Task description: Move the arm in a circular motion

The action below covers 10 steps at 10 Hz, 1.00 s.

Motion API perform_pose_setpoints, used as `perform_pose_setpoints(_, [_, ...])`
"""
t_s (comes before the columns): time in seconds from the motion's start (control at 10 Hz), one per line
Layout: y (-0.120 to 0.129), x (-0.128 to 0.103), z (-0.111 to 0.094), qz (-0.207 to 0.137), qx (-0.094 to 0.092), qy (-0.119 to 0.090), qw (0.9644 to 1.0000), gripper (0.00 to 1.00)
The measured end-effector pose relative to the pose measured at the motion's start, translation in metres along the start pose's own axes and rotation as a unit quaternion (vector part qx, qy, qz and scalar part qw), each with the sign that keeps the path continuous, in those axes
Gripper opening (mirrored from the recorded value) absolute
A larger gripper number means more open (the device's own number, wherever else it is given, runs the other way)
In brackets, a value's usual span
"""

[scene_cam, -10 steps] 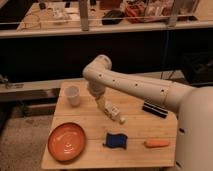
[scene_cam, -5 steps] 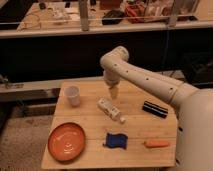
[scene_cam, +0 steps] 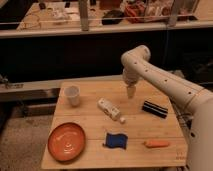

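The gripper was seen pointing down over the far part of the counter, and whether it was wide or narrow could not be told. The arm was reached in from the right and bent at a rounded joint above the gripper. A bottle was laid near-left of the gripper, a black box near-right, and a cup further left. How much of the circle was done could not be judged; the sweep was taken as unfinished.
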<state>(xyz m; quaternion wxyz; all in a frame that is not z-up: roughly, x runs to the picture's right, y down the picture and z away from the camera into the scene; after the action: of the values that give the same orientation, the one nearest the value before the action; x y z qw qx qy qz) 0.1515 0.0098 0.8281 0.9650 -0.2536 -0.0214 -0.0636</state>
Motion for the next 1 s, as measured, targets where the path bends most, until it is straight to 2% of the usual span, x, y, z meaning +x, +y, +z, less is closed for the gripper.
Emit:
perform_pose_setpoints(0.3, [0.039, 0.004, -0.003, 0.018, -0.010, 0.006, 0.9998, 0.80])
perform_pose_setpoints(0.4, [0.064, 0.007, -0.006, 0.023, -0.012, 0.008, 0.9996, 0.80])
perform_pose_setpoints(0.6, [0.097, 0.010, -0.013, 0.029, -0.013, 0.008, 0.9995, 0.80])
perform_pose_setpoints(0.8, [0.128, 0.000, -0.019, 0.024, -0.013, 0.000, 0.9996, 0.80])
perform_pose_setpoints(1.0, [0.137, -0.021, -0.021, 0.005, -0.012, -0.010, 0.9999, 0.80])
